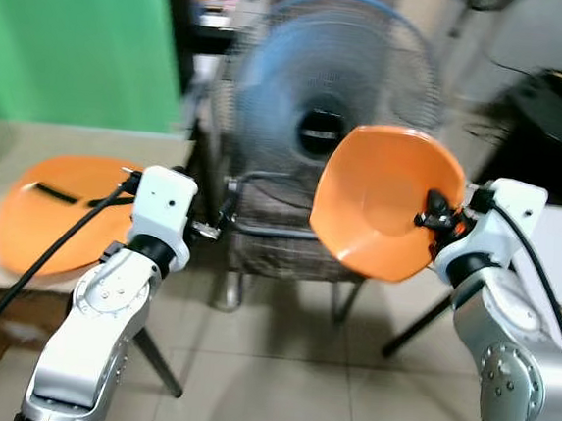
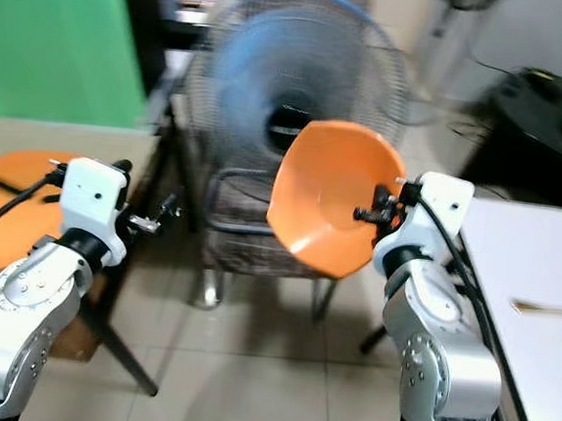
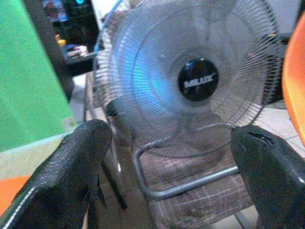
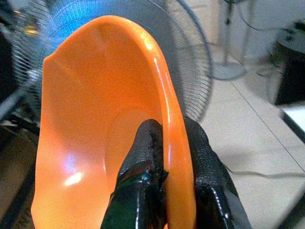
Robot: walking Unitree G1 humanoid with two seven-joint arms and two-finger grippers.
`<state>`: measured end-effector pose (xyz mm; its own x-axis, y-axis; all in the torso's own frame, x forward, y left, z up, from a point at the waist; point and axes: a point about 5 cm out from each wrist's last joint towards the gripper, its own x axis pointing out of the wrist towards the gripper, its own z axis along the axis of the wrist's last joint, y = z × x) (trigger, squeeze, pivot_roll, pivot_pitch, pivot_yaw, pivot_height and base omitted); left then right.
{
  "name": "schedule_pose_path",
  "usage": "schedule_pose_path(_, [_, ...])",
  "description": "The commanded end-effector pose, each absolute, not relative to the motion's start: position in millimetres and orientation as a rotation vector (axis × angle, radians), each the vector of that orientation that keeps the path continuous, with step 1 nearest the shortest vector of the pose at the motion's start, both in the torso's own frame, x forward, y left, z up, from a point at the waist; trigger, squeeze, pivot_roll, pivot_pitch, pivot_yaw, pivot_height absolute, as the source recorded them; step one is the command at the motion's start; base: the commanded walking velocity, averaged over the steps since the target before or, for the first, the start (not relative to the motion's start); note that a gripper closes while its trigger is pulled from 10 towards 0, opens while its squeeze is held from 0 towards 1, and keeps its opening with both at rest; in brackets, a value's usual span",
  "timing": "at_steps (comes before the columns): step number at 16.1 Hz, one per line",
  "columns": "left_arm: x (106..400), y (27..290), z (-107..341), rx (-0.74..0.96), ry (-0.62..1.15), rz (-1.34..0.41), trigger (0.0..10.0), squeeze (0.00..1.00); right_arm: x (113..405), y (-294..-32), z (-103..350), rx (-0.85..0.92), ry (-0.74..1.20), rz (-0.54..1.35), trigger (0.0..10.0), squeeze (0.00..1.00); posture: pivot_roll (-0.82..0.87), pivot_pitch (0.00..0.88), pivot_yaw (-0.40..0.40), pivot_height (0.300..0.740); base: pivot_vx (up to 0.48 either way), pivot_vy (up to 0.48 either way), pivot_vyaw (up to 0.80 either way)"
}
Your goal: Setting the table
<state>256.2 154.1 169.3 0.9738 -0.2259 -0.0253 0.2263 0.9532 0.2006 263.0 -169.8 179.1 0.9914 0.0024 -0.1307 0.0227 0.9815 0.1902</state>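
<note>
My right gripper (image 4: 169, 131) is shut on the rim of an orange bowl (image 1: 385, 200). It holds the bowl up and tilted in mid-air, in front of a fan. One finger (image 4: 145, 143) presses the inside of the bowl and the other the outside. An orange plate (image 1: 55, 210) lies on the beige table (image 1: 71, 138) at my left, with a short black strip (image 1: 56, 193) on it. My left wrist (image 1: 163, 205) hovers by that table's right edge. The left gripper (image 3: 169, 133) is open wide with nothing between its fingers, and it points toward the fan.
A large standing fan (image 1: 321, 96) sits on a woven stool (image 1: 288, 246) straight ahead, over a tiled floor. A white table (image 2: 532, 262) at my right carries a thin stick (image 2: 548, 309). A green screen (image 1: 80, 35) stands behind the beige table.
</note>
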Motion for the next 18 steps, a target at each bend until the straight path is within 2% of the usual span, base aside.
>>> schedule_pose_path(1, [257.2, 157.6, 167.6, 0.212, 0.004, -0.216, 10.0, 0.00, 263.2, -169.1, 181.1, 0.200, 0.129, -0.009, 10.0, 0.00, 0.09, 0.000, -0.001, 0.740, 0.000, 0.000, -0.78])
schedule_pose_path(18, [260.3, 157.9, 167.3, 0.208, -0.025, -0.227, 10.0, 0.00, 262.3, -163.7, 166.6, 0.174, 0.236, -0.015, 10.0, 0.00, 0.09, 0.000, -0.009, 0.740, 0.000, 0.000, -0.78])
